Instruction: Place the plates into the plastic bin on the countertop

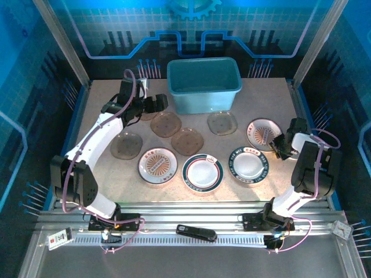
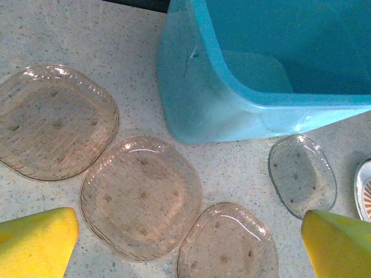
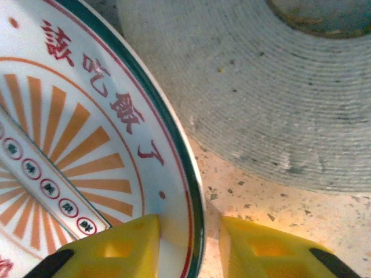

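The right gripper (image 3: 190, 223) straddles the rim of a white plate (image 3: 69, 145) lying on the countertop (image 3: 278, 197), jaws narrow; whether they pinch it I cannot tell. The left gripper (image 2: 185, 249) hangs wide open, holding nothing, above smoky-brown plates (image 2: 142, 197) beside the plastic bin (image 2: 191, 104).

Red Chinese chars 該吃飯了 on inner rim of white plate (image 3: 87, 75) w/ orange rays; tiny chars in red circles on its centre band, unreadable. Top view: rim lettering on green-rimmed plate (image 1: 250, 164) illegible
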